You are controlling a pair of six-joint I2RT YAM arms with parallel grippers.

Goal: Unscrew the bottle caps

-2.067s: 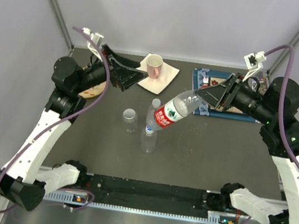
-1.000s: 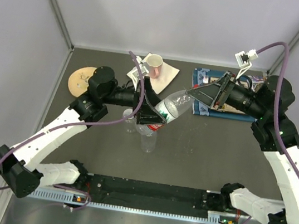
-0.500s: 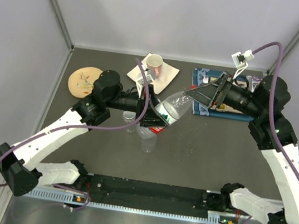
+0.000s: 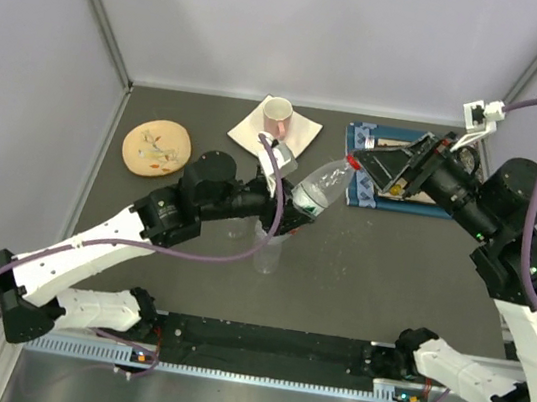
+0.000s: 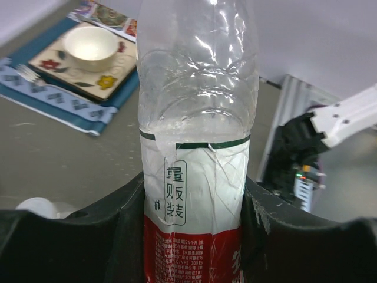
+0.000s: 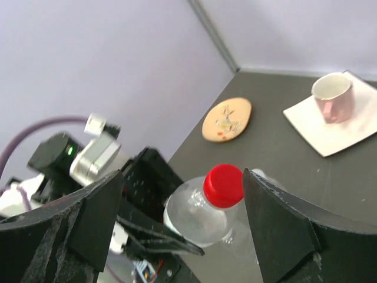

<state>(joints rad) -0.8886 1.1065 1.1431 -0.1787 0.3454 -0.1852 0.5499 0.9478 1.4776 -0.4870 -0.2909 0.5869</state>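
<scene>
The dark tabletop (image 4: 390, 265) fills the middle of the overhead view, with both arms reaching in from the lower corners to meet a little above its centre. At the upper right lies a blue placemat (image 5: 59, 101) carrying a small white bowl (image 5: 91, 46). At the upper left is a round tan coaster (image 4: 158, 147), and a pink-lined mug (image 4: 279, 116) stands at top centre.

The red-labelled bottle (image 5: 194, 177) is off the tabletop, just right of centre in the overhead view and tilted with its neck toward the upper right. The left hand (image 5: 193, 219) is clenched around it at the label, one finger pressed to each side. A second bottle (image 4: 266, 253) stands on the tabletop just below that hand. Its cap cannot be made out from here.

The right hand (image 6: 182, 174) is released: its two fingers stand wide on either side of the red cap (image 6: 224, 185), with a clear gap only on the left.

This looks like the start of unscrewing this bottle: the body is braced and the cap is lined up but not yet gripped. The next move calls for the right hand to close squarely on the cap's ribbed side and twist it, while the left hand keeps the thin, crinkly bottle from turning or buckling. The cap sits right of centre between the fingers, so a small sideways correction first seems wise.
</scene>
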